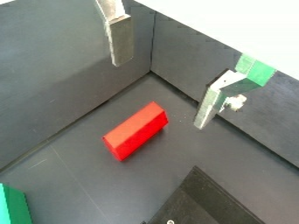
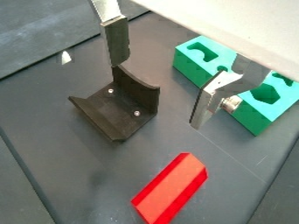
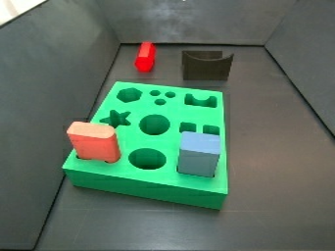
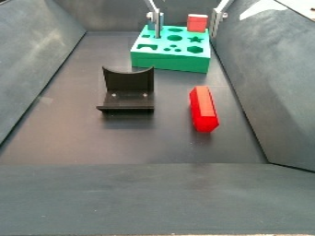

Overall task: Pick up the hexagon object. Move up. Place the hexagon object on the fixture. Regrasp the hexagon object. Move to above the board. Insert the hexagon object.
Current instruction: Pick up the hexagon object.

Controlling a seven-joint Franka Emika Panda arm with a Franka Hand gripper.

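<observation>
The hexagon object point(image 4: 202, 108), a slim red peg, lies flat on the dark floor to the right of the fixture point(image 4: 127, 90). Both wrist views show it below the fingers point(image 1: 136, 131) point(image 2: 170, 188), untouched. The fixture point(image 2: 117, 109) is a dark notched block near one fingertip. My gripper point(image 1: 163, 74) point(image 2: 162, 74) hangs open above the floor with nothing between its silver fingers point(image 2: 114, 39). In a side view the gripper point(image 4: 186, 11) shows only as two finger tips at the far end. The green board point(image 3: 144, 186) point(image 4: 167, 62) point(image 2: 239, 83) lies beyond.
A salmon-pink block point(image 3: 94, 140) and a blue cube point(image 3: 199, 154) sit in the board's near holes. Dark walls point(image 4: 37, 83) enclose the floor on all sides. The peg point(image 3: 145, 56) and fixture point(image 3: 206, 65) lie near the back wall.
</observation>
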